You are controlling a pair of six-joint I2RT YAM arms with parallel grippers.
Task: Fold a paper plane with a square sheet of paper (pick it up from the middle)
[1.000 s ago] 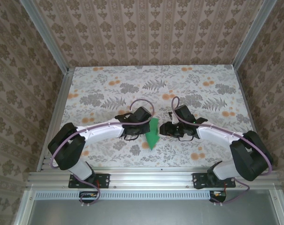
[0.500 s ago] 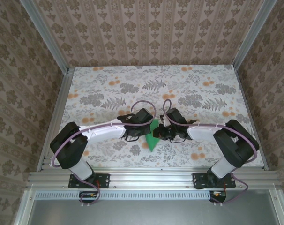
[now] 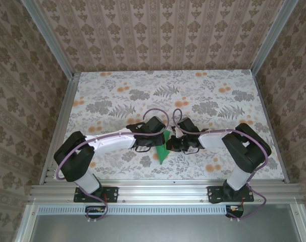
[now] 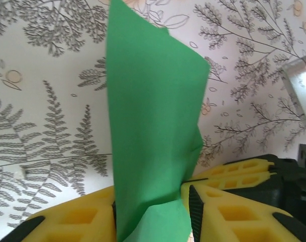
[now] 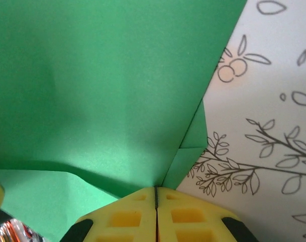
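Two arms meet in the middle of the table (image 3: 218,101), near its front edge, seen from above. The green paper (image 3: 162,150) sits between them as a small pointed shape, its tip aiming at the arm bases. The left gripper (image 3: 157,137) and the right gripper (image 3: 171,144) are close on either side of it, so both can reach the same fold.

From the left wrist, the green paper (image 4: 153,101) stands up tall like a folded wall. The left gripper (image 4: 152,217) has its yellow fingers (image 4: 67,224) apart, with the paper's bottom end in the gap. They do not look like they squeeze it, so I think this arm is not the one holding it up.

From the right wrist, the right gripper (image 5: 156,206) has its yellow fingers (image 5: 128,217) pressed tight together, with just a thin line between them. The edge of the green paper (image 5: 92,91) goes right into that line, so this pincer seems to pinch it. I think it keeps the fold in place while the other side is loose. The plane does not look finished.
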